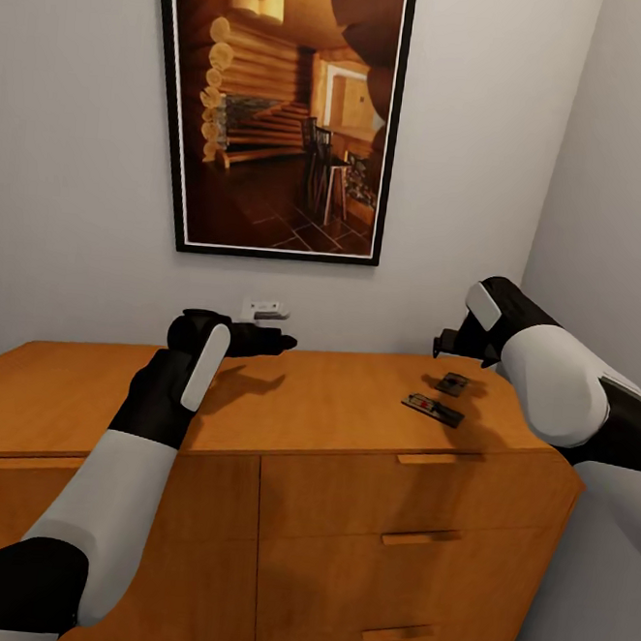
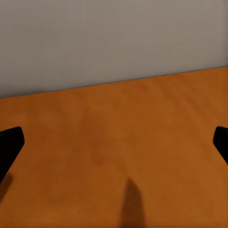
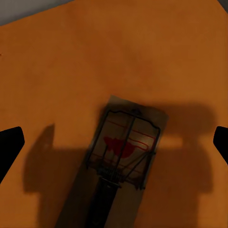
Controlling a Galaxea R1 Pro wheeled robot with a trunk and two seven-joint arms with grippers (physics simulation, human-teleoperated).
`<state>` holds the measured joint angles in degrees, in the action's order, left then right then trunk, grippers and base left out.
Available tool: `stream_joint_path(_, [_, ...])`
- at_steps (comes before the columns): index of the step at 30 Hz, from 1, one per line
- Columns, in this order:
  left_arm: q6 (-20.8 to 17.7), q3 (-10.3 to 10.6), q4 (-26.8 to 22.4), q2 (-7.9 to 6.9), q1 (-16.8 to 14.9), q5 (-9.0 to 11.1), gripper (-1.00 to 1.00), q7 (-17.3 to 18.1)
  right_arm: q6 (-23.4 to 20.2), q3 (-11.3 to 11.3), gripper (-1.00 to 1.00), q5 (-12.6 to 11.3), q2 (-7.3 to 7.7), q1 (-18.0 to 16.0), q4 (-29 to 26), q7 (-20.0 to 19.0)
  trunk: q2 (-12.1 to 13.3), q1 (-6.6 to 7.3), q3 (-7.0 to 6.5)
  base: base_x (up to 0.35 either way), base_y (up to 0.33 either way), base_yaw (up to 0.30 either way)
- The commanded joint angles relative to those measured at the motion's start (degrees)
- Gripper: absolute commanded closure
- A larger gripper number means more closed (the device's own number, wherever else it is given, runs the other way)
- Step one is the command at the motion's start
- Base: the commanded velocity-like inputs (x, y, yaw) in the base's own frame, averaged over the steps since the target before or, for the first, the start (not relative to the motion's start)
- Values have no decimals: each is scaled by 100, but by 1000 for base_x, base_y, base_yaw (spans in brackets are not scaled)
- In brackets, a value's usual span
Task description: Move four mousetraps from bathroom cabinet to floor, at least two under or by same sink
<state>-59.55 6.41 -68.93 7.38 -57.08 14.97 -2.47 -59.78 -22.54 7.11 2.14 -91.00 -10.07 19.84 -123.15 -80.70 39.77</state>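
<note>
Two mousetraps point(image 1: 435, 409) lie toward the cabinet point(image 1: 333, 399) top's right end. The right gripper point(image 3: 114, 142) hovers above one, fingers apart — the thin board could slide toward the edge. Its wrist view shows the wire; the left gripper point(image 2: 114, 142), fingers apart, is over bare wood.
</note>
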Motion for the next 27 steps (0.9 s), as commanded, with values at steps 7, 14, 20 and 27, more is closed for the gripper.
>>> stream_joint_path(7, [-16, 6, 1, -4, -2, 32, -100, -26, -22, -49, -100, 54, -3, -5, -4, -6, -3, 1, 7, 0, 0, 0])
stream_joint_path(14, [-17, 8, 2, -7, -3, 18, -100, -26, -22, -49, -100, 54, -8, -5, -4, -6, -3, 1, 7, 0, 0, 0])
stream_joint_path(20, [-20, 9, 0, -8, -4, 8, -100, -27, -22, -49, -100, 54, -6, -5, -4, -6, -3, 1, 7, 0, 0, 0])
stream_joint_path(27, [-21, 9, -3, -8, -4, 3, -100, -31, -22, -49, -100, 54, -4, -5, -4, -6, -3, 1, 7, -65, 0, 0])
